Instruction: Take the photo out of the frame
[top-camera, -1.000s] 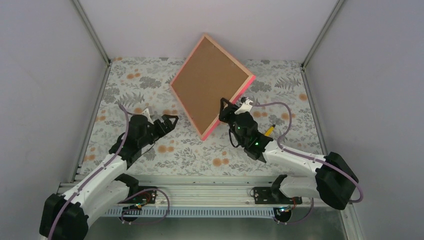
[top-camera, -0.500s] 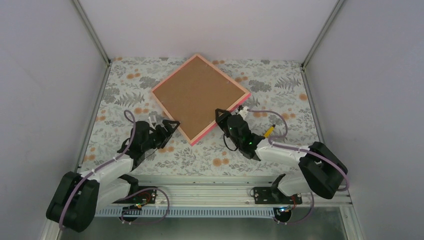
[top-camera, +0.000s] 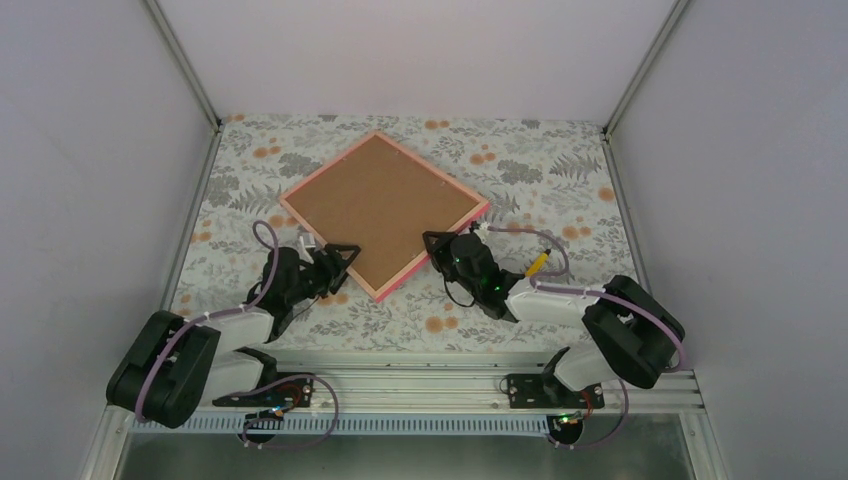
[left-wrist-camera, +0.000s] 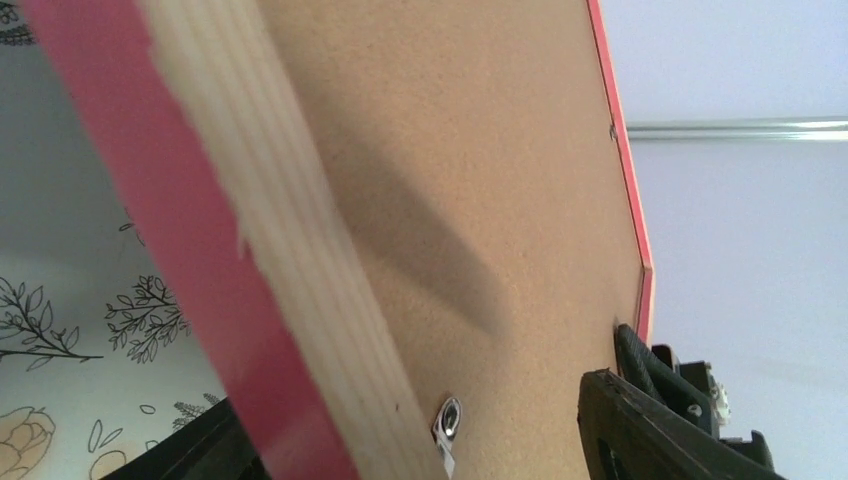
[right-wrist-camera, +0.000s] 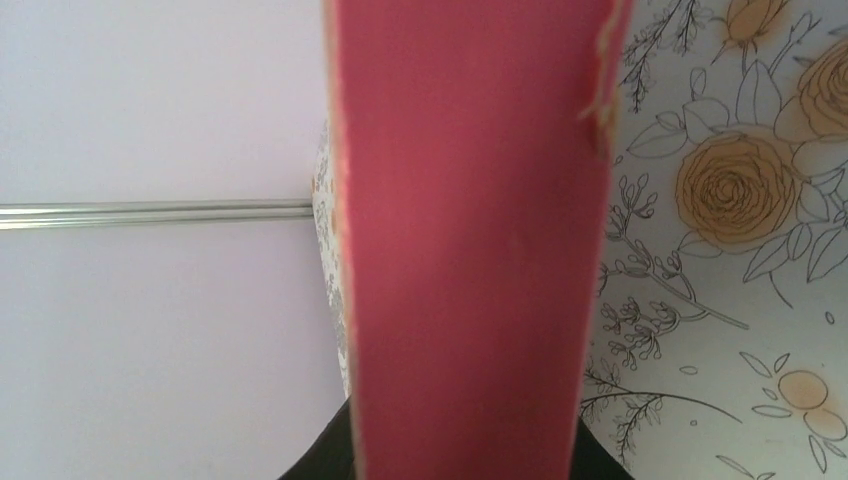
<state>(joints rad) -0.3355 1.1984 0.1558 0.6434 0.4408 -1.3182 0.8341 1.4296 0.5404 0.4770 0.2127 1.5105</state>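
- thin pink rectangular frame (top-camera: 380, 205), brown fibreboard back up, tilted over floral tabletop (top-camera: 560, 170)
- right fingers (top-camera: 436, 243) clamp its near-right edge
- left fingers (left-wrist-camera: 650, 430) spread apart, straddling near-left edge

Both our arms lie low and folded, the big elbow joints pulled back near the bases and the forearms reaching forward and inward toward each other. Our left gripper (top-camera: 338, 256) points right and away from us with its jaws spread wide. Our right gripper (top-camera: 436, 243) points left, jaws clamped on the edge of the frame (top-camera: 375, 205).
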